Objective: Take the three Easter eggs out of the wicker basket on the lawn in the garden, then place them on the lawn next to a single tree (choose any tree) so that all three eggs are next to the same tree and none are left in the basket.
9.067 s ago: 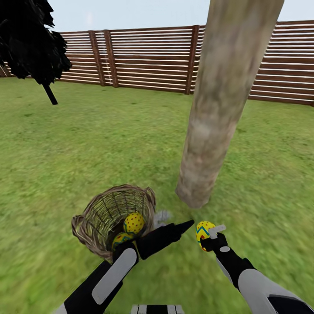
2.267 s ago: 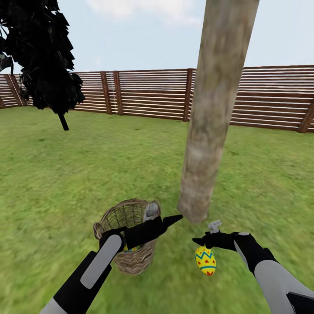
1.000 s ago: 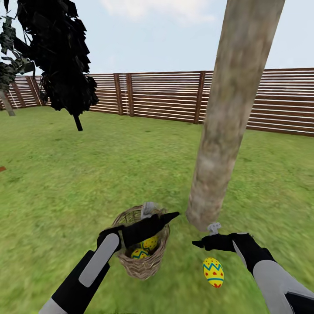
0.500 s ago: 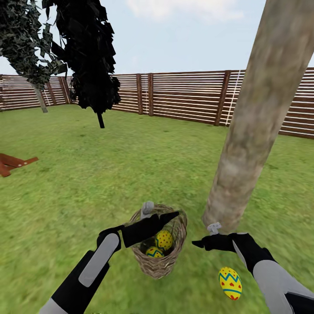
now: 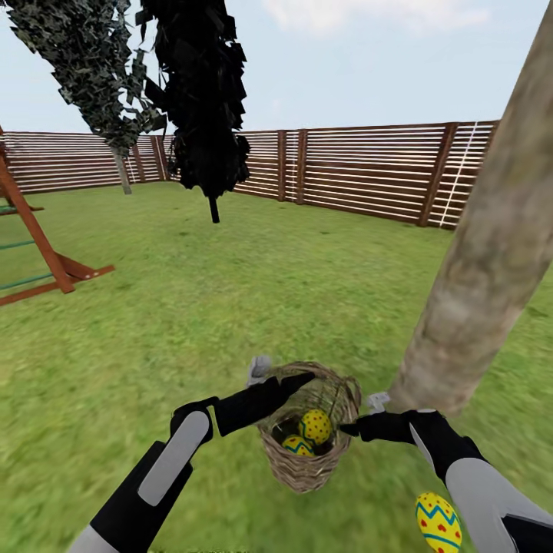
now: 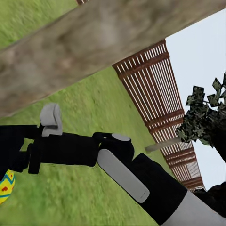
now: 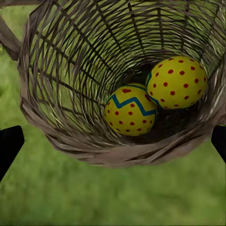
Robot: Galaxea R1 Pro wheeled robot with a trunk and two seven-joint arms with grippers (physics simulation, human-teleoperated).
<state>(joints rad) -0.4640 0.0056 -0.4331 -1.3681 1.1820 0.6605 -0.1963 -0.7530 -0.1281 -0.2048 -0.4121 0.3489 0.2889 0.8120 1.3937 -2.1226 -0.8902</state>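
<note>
Reaching for second egg; right gripper [image 5: 355, 427] spread, empty, at wicker basket [image 5: 309, 468] rim.
Two Easter eggs [image 7: 176, 82] inside; one beside tree [image 5: 476, 307]. Left gripper [image 5: 296, 378]: open, empty. Risk: fingers catching weave, tipping basket.

Rough open-weave wicker basket [image 7: 70, 108], smooth glossy painted eggs [image 7: 131, 110], mottled matt bark on the tree [image 5: 491, 269].

tree [image 5: 491, 276] crown — beyond frame edge
</note>
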